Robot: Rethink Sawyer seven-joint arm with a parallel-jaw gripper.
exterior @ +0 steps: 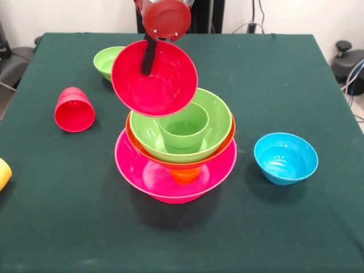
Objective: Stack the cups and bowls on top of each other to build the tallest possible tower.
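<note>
My gripper comes down from the top edge. It is shut on the rim of the small red bowl, with one black finger inside the bowl. The bowl hangs tilted, its opening towards the camera, just above the far left of the tower. The tower has the very large pink bowl as base, then an orange cup, the large orange bowl, the large green bowl and a green cup upright inside it.
A small green bowl stands at the far left, partly behind the red bowl. A red cup lies at the left. A yellow cup shows at the left edge. A small blue bowl stands upright to the right of the tower.
</note>
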